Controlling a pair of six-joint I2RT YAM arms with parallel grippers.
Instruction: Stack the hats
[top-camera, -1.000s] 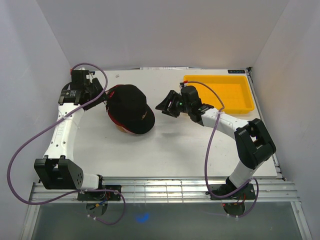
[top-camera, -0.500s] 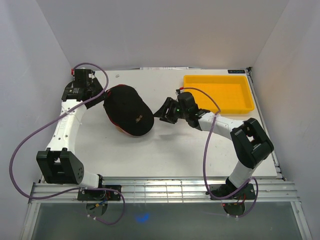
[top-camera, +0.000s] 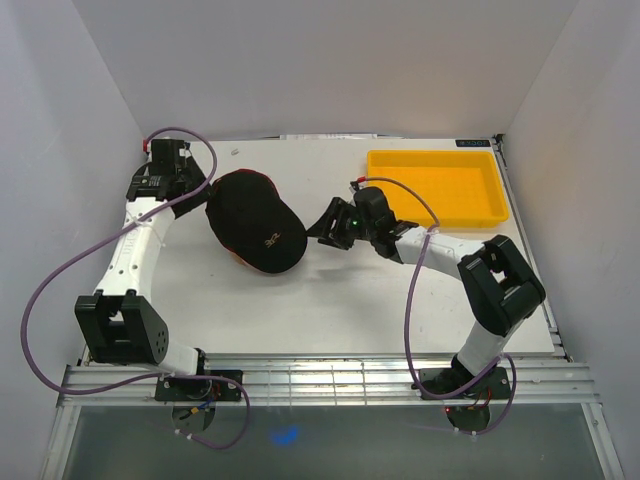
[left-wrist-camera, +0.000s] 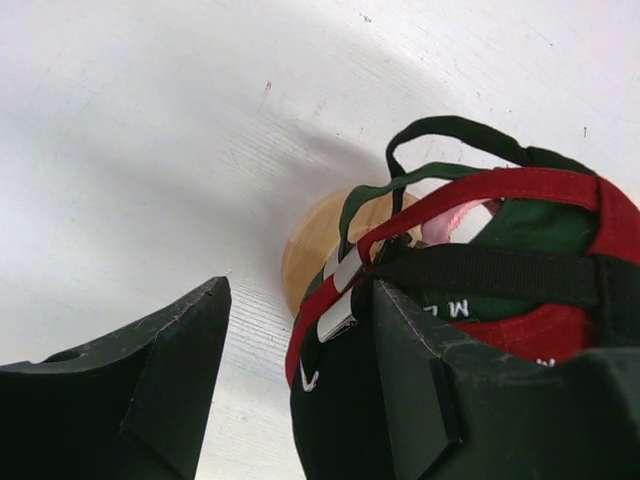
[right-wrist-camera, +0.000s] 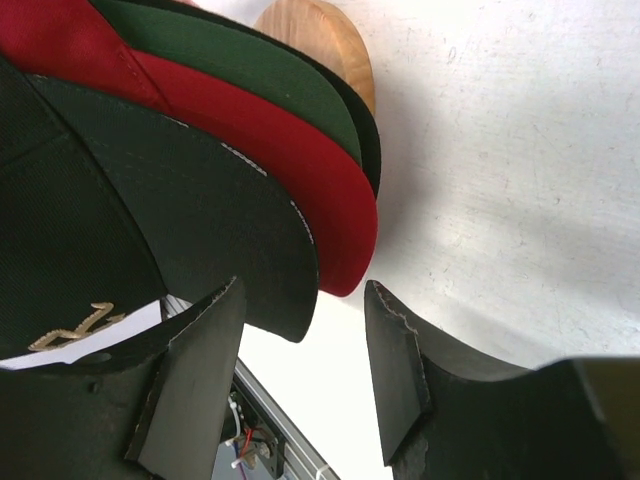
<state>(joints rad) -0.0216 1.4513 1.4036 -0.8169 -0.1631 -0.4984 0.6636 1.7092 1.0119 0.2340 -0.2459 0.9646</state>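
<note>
Since a second ago, the right gripper (right-wrist-camera: 303, 290) has been closing in on the brims, and the stack of hats (top-camera: 255, 220) has been turning on the white table (top-camera: 330, 300). From above, the stack is sitting left of centre, well apart from the yellow tray (top-camera: 435, 156), with a black cap (top-camera: 250, 205) on top showing a small gold emblem (top-camera: 268, 241) on its front. Its brim is pointing toward the right gripper, whose jaws are standing apart just short of the brim edges. In the right wrist view, three curved brims are fanning out: a black brim (right-wrist-camera: 200, 230), a red brim (right-wrist-camera: 300, 190) and a green-lined brim (right-wrist-camera: 250, 70), over a round wooden stand (right-wrist-camera: 315, 40). The left gripper (left-wrist-camera: 295, 300) is waiting at the back of the stack, jaws apart, facing red, green and black rear straps and a metal buckle (left-wrist-camera: 340, 300).
</note>
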